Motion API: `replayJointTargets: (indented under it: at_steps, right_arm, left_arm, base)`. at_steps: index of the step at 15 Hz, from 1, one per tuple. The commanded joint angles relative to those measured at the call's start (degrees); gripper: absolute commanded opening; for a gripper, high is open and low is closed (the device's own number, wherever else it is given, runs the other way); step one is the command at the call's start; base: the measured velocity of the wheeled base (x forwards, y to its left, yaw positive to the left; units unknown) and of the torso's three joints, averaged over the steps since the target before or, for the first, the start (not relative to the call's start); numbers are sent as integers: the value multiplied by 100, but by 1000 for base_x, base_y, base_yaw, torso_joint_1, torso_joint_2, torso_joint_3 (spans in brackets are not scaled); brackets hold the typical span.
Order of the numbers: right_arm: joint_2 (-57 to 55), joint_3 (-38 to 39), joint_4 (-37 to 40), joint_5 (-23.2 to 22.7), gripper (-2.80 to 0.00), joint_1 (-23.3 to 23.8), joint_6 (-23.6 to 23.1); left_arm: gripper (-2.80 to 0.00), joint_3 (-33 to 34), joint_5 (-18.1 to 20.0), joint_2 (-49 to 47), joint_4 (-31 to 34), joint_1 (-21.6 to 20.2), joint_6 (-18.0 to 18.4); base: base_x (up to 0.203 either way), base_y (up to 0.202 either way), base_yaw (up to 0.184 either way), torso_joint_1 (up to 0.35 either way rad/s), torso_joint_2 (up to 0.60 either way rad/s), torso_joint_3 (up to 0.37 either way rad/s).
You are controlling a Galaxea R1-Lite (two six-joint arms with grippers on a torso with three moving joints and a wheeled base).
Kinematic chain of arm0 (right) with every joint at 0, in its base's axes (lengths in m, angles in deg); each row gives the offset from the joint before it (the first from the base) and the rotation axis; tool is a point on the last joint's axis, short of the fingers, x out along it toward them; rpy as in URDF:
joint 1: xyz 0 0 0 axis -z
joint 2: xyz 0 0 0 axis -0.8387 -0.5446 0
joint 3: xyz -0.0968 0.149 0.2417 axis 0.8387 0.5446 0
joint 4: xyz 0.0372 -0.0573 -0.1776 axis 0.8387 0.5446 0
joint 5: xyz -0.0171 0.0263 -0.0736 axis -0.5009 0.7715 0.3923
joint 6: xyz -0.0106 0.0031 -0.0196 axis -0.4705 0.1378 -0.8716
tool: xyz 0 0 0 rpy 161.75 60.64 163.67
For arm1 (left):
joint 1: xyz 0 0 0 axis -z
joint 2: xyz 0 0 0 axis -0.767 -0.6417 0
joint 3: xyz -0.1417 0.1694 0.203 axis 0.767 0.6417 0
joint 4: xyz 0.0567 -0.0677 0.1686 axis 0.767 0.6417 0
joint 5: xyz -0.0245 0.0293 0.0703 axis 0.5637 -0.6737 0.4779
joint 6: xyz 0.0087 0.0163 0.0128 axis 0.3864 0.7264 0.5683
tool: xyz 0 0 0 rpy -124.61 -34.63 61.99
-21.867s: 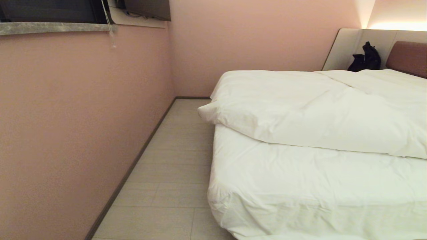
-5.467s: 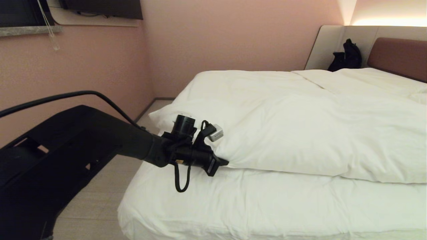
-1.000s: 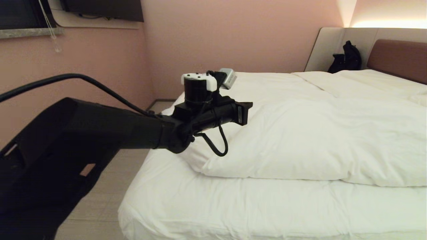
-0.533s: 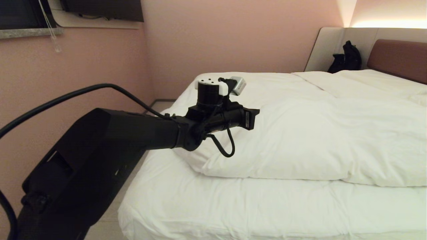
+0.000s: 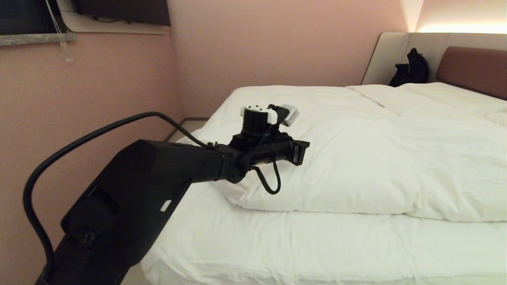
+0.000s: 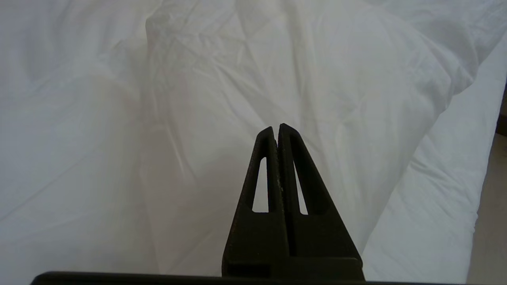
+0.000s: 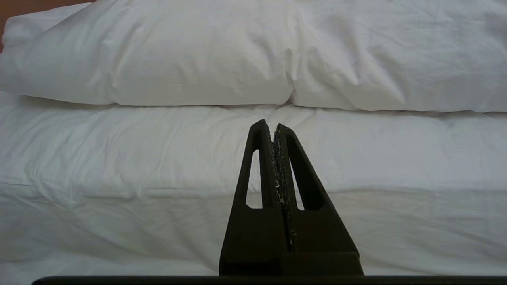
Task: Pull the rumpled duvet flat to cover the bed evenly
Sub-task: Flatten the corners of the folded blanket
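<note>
Duvet (image 5: 356, 158) heaped in a thick fold across the middle of the bed (image 5: 277, 245), bare sheet showing along the near edge. Left tool (image 6: 276, 127) above the duvet's near-left corner, fingers pressed together, gripping nothing; right tool (image 7: 269, 123) likewise pressed together, empty, facing the bed's near side. No readable writing anywhere.
</note>
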Motion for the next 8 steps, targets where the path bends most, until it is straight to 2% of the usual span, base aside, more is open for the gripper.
replayJointTargets:
  at_steps: [1, 6, 8]
  right_arm:
    - [-7, 0, -2, -1, -280, 0, -5]
    - [-7, 0, -2, -1, -280, 0, -5]
    - [-7, 0, -2, -1, -280, 0, -5]
  left_arm:
    - [-280, -20, 24, -93, -1, 0, 2]
    - [-280, -12, 35, -14, 6, 0, 28]
    - [-280, -20, 35, -1, 277, 0, 222]
  base:
    - [0, 0, 0, 0, 0, 0]
    - [0, 0, 0, 0, 0, 0]
    - [0, 0, 0, 0, 0, 0]
